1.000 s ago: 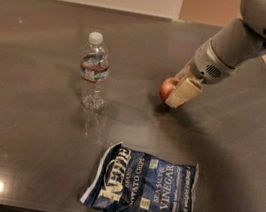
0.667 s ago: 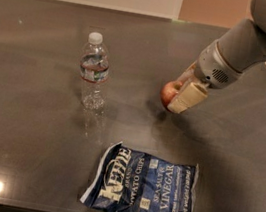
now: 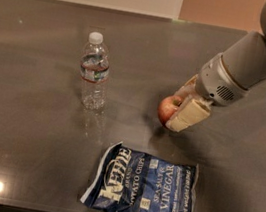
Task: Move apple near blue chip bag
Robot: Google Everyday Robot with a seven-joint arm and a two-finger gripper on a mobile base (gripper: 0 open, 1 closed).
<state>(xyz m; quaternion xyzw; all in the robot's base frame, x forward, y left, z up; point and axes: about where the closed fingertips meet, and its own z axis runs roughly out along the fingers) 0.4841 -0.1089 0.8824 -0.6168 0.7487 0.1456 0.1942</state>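
Apple [image 3: 166, 108] is clamped between your gripper's [image 3: 176, 111] fingers [image 3: 190, 115], grasp done; bag [image 3: 144, 191] lies near, camera-side of the fingers, so carry and release likely remain.

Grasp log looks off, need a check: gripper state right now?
Gripper: closed on the apple, right of the water bottle, beyond the blue chip bag.
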